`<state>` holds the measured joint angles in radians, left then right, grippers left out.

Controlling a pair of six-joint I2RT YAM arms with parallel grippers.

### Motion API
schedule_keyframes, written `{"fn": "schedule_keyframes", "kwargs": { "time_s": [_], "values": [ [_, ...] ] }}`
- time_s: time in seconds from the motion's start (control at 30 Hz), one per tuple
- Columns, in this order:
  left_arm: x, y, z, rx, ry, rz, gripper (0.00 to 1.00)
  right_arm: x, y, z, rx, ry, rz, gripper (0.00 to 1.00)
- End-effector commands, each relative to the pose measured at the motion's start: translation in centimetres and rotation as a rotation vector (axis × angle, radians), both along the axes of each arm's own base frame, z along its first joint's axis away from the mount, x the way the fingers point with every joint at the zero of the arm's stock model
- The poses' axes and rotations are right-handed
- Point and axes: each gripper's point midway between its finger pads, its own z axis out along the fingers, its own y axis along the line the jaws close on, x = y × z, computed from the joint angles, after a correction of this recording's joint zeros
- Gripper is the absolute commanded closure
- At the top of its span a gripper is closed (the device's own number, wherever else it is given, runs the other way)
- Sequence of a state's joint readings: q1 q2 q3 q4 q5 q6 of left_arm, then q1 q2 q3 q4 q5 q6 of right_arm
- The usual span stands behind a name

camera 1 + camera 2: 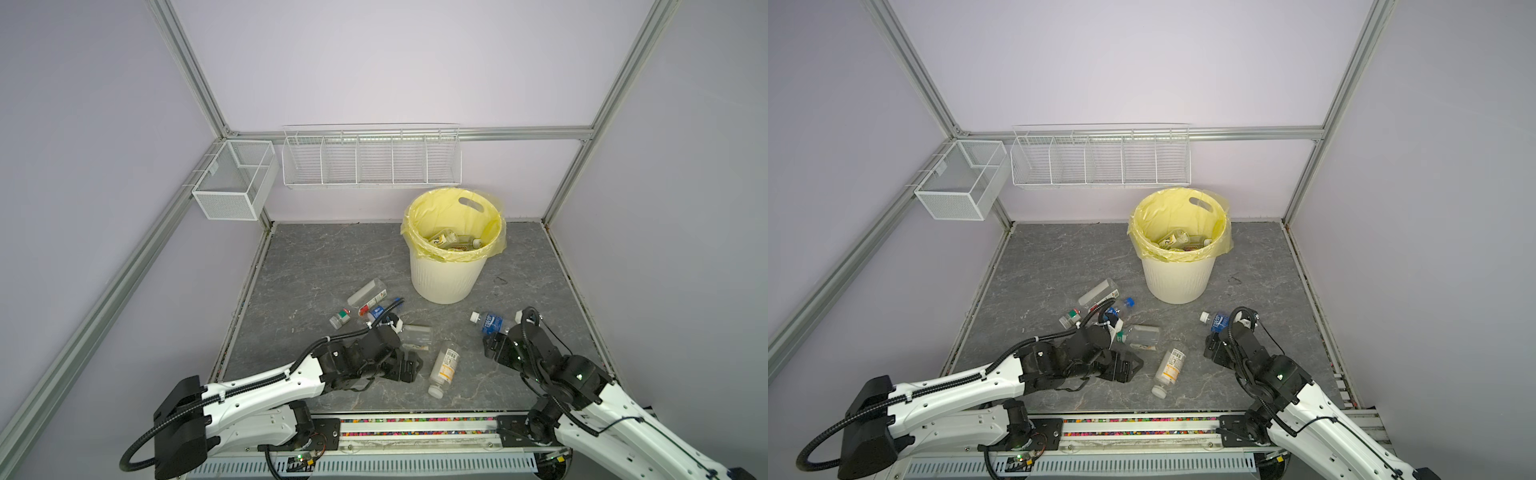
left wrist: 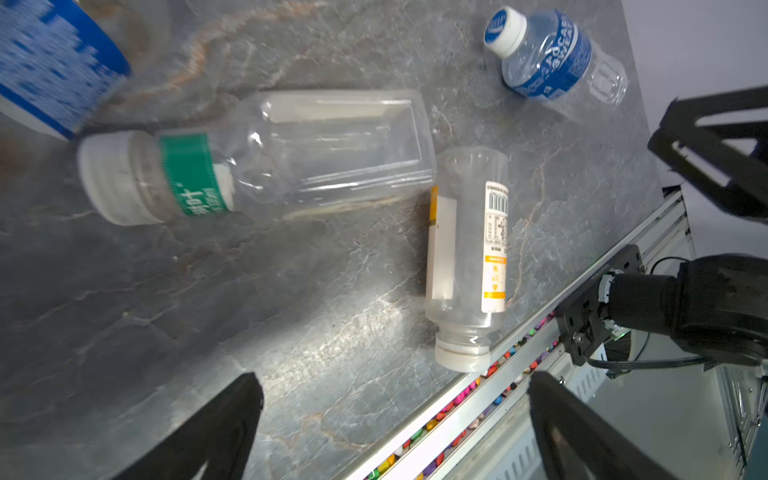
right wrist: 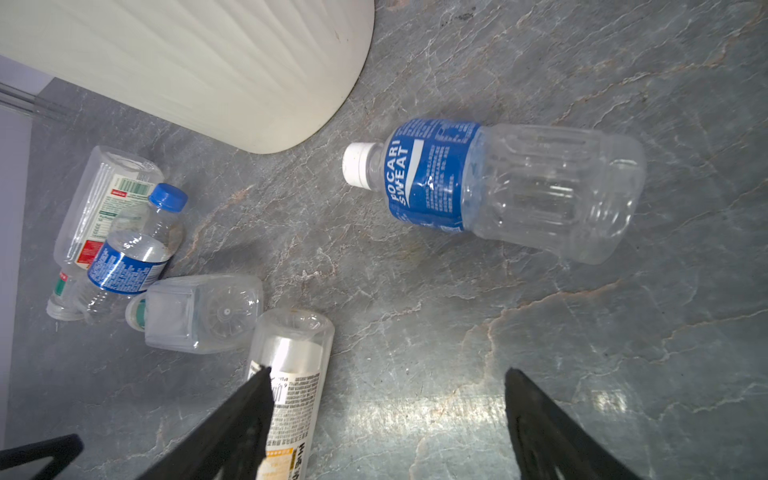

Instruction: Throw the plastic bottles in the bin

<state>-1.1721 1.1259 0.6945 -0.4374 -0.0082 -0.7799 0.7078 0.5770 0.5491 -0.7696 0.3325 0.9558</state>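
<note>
Here, left claw and right claw, jaws apart, among plastic bottles.

bottles: clear glossy plastic | bin: matt ribbed plastic (filmy liner) | tabletop: stone-look

Bin: cream-white, ribbed; liner pale yellow. Worktop: dk grey w/ lighter marble veins. Pocari bottle: clear, blue label w/ white lettering, white cap. Green-band bottle: clear, white cap, green neck band. Orange-label bottle: clear, white & orange label, black barcode, whitish cap. Blue-cap bottle: clear, blue label. Baskets: white wire.
</note>
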Motion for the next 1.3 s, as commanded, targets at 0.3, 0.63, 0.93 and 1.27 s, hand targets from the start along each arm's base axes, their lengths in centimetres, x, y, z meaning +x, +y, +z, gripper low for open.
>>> {"fn": "schedule_keyframes", "kwargs": {
  "time_s": [0.3, 0.63, 0.93, 1.27],
  "values": [
    [-0.8, -7.0, 0.1, 0.052, 0.018, -0.088, 0.0, -2.2, -3.7, -0.1, 0.003, -0.059, -0.089, 0.12],
    [-1.1, -8.5, -3.8, 0.222, 0.005, -0.169, 0.03, -3.4, -5.3, -0.1, 0.067, -0.121, -0.136, 0.12],
    [-1.4, -9.1, -6.9, 0.355, -0.014, -0.209, 0.13, -3.4, -5.3, 0.0, 0.053, -0.112, -0.135, 0.12],
    [-1.1, -9.9, -6.8, 0.342, -0.023, -0.211, 0.35, -3.4, -5.4, 0.0, 0.05, -0.111, -0.138, 0.12]
  ]
}}
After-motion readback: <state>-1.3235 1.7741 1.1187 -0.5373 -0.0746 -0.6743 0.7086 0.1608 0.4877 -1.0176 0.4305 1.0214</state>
